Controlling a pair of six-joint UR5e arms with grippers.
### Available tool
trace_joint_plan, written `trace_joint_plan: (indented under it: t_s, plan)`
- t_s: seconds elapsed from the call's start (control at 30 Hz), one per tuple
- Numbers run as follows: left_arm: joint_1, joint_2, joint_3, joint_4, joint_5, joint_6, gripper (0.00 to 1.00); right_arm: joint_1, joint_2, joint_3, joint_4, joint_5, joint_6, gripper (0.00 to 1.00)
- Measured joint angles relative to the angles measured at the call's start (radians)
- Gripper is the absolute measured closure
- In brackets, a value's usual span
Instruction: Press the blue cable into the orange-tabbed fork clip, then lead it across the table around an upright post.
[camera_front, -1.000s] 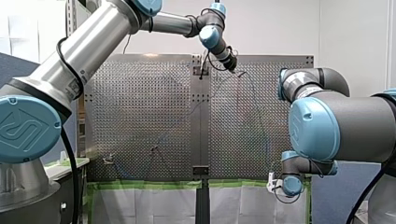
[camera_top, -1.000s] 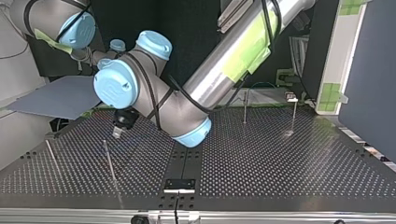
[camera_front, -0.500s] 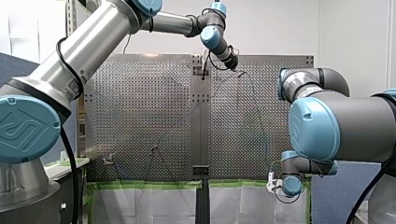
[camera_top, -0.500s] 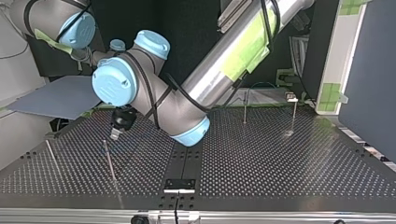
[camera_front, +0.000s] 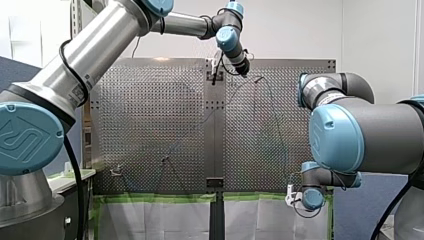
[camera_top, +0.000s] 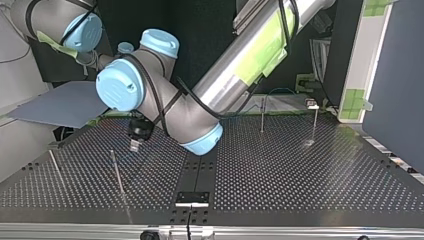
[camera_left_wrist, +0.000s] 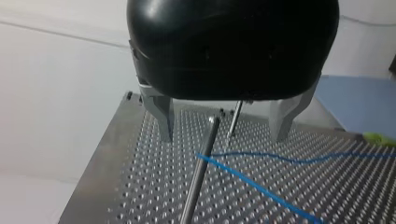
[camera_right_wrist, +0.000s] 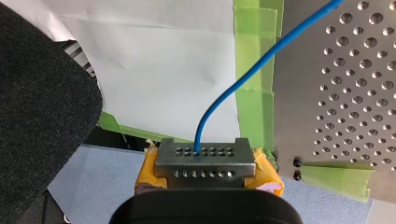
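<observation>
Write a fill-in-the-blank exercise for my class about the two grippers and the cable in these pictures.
1. In the right wrist view, my right gripper is shut on the ___ cable.
2. In the left wrist view, my left gripper is open and holds ___.
3. In the right wrist view, the tape along the edge of the table is ___.

Missing words: blue; nothing; green.

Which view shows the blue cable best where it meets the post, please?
Left wrist view: blue cable bends at the post. Right wrist view shows only its end in my right gripper; front and top barely show it.
</observation>
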Motion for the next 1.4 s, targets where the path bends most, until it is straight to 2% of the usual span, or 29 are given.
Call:
trace_joint_plan:
  t_s: [0.2,0.87,1.13,1.27,1.4]
  plan:
    - [-0.001,0.0,0.0,-0.005,-0.02,0.0,0.0,0.0,0.0,0.0,0.0,0.0,0.0,1.0]
    - [-0.001,0.0,-0.001,-0.007,-0.021,-0.002,0.0,0.0,0.0,0.0,0.0,0.0,-0.001,1.0]
    - [-0.003,0.001,-0.002,-0.03,-0.022,-0.021,0.0,0.0,0.0,0.0,0.002,-0.001,-0.001,1.0]
    - [-0.01,0.018,-0.024,-0.054,-0.022,-0.016,0.0,0.0,0.0,0.0,0.003,-0.001,-0.001,1.0]
    - [-0.007,0.052,-0.06,-0.037,-0.02,-0.014,0.0,0.0,0.0,0.0,0.004,-0.001,0.0,1.0]
